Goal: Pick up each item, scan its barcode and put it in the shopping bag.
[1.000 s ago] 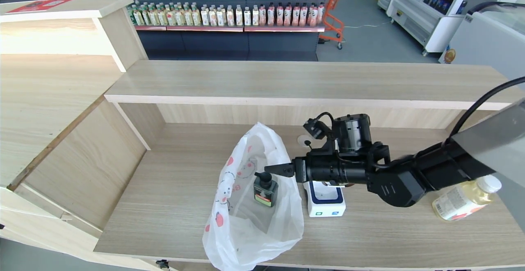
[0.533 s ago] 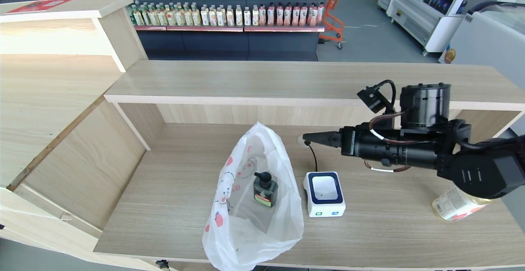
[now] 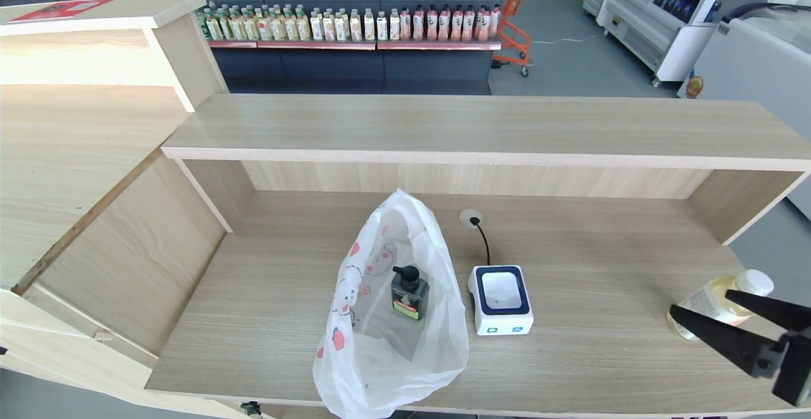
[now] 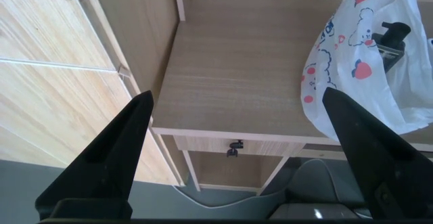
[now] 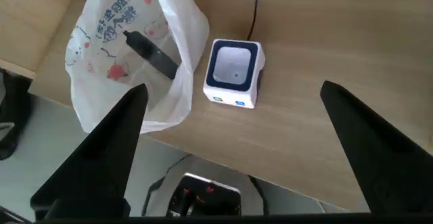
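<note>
Now, at the head view's lower right, your right gripper (image 3: 700, 302) is spread wide, empty, close by the standing bottle (image 3: 722, 297); straddle its body squarely before closing, barcode left uncovered for the scanner (image 3: 500, 298).

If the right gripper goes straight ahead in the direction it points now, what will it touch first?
Probably the scanner, or the counter just before it: the open right gripper aims that way. The bottle seems to stand beneath it, but depth is unclear.
</note>
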Controlling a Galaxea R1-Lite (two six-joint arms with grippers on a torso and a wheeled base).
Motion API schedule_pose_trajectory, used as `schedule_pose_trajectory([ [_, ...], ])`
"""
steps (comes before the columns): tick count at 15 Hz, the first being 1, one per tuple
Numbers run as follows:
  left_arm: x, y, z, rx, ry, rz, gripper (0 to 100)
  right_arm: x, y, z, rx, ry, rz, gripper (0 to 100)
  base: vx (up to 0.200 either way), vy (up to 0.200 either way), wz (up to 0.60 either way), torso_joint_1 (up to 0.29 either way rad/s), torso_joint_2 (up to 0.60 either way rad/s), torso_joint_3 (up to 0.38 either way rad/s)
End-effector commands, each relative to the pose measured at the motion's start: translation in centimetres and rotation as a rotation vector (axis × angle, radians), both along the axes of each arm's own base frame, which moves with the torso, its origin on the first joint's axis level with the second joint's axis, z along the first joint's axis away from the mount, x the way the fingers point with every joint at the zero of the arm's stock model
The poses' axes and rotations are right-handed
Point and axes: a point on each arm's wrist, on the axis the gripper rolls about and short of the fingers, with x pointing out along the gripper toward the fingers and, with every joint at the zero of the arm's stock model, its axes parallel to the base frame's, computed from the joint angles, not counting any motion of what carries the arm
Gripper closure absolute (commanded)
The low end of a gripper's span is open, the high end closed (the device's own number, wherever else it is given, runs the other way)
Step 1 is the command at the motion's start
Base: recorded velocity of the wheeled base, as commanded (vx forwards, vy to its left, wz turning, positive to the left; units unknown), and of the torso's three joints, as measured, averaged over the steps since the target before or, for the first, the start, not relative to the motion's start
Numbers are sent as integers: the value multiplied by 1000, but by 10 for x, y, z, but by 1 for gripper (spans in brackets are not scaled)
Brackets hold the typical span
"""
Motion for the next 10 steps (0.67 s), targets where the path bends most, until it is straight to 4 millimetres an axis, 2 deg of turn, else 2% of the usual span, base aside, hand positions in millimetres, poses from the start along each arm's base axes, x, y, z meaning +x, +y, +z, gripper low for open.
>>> schedule_pose_trajectory([
  [1,0,0,0,0,0,1,0,-98,-23,-79,-57,-147,-299,0,0,0,0,0,0,0],
  [2,0,0,0,0,0,1,0,-110,-23,-92,-54,-158,-358,0,0,0,0,0,0,0],
  [3,0,0,0,0,0,1,0,-114,-22,-98,-55,-161,-380,0,0,0,0,0,0,0],
  [10,0,0,0,0,0,1,0,-118,-22,-98,-55,-222,-362,0,0,0,0,0,0,0],
])
